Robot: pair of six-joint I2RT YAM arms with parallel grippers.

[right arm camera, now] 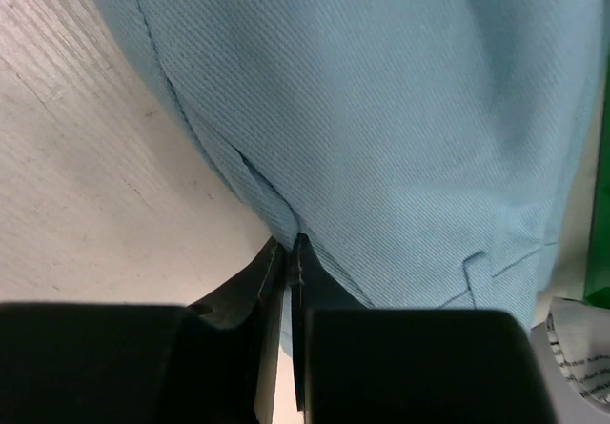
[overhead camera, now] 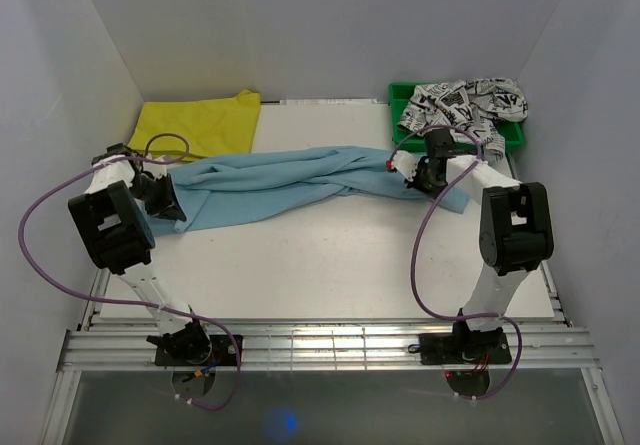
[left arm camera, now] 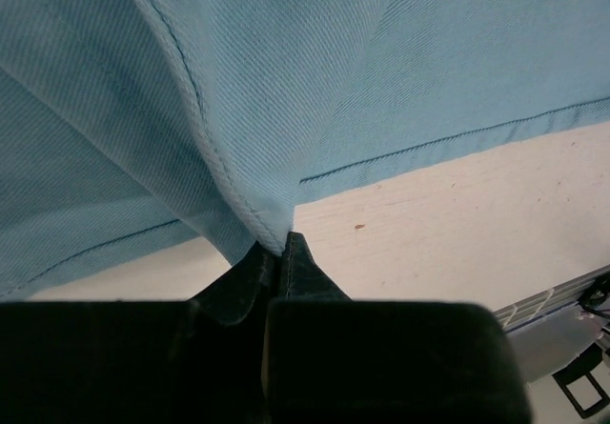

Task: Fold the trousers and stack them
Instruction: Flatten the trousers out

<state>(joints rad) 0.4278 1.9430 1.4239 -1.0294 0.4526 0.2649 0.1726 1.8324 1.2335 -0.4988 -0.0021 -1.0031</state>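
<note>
Since both claws had closed on cloth, I treated this moment as the start of a fold. The left claw [left arm camera: 283, 245] had its tips pressed together on a stitched hem edge of the trousers [left arm camera: 315, 71]. The right claw [right arm camera: 292, 245] was clamped the same way on a bunched ridge of the same blue cloth, near the opposite end.

To do this step well, I judged that both arms should rise together at an even pace. The cloth between them should be drawn just taut, enough to pull out the twist at its middle. One end could then be carried over the other so that the edges met. Each pinch looked thin, so I reckoned a quick pull might slip it.

The trousers were a light blue twill with fine diagonal ribbing and neat seam lines, soft and limp. They lay stretched across the middle of the table [overhead camera: 330, 265], a pale, matte, faintly grained board. A plain yellow garment [overhead camera: 200, 123] lay flat in the far left corner. A black-on-white printed garment [overhead camera: 465, 103] spilled over a green bin [overhead camera: 400, 95] at the far right.
</note>
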